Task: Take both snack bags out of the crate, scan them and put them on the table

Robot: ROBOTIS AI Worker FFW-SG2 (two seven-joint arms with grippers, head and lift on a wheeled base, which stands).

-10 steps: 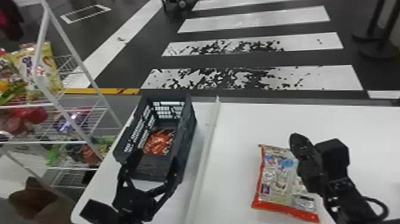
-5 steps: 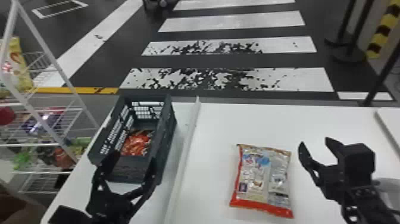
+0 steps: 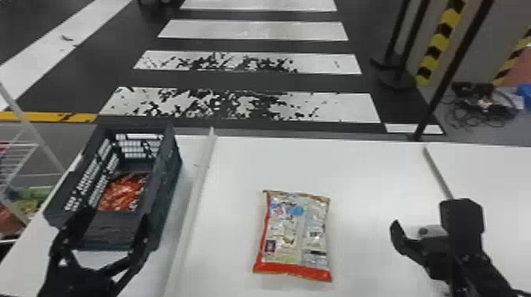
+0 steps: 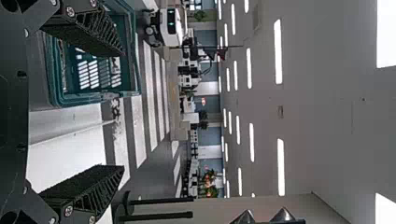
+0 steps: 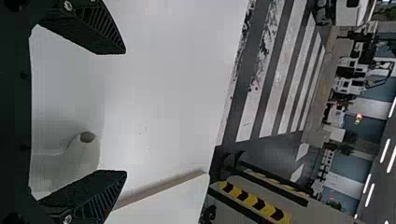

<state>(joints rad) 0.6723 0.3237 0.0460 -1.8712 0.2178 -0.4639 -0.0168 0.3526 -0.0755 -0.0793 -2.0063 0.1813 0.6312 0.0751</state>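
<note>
Left arm (image 3: 81, 280) and right arm (image 3: 472, 258) are black. Jaws are black too: tapered, grainy faces, slanted ribs (image 4: 100, 196) along the sides. Silver cross-head screws (image 4: 68, 211) sit at their bases. Dark wrist plate (image 4: 13, 116) has small round recesses. Right side also has a boxy black block (image 3: 461, 217).

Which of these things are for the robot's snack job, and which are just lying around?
For the job:
crate
orange-red snack bag inside it
snack bag with red edge, on the table
white thing by the right gripper, maybe the scanner

Just around:
white rack
tangled cables
black pole
</note>
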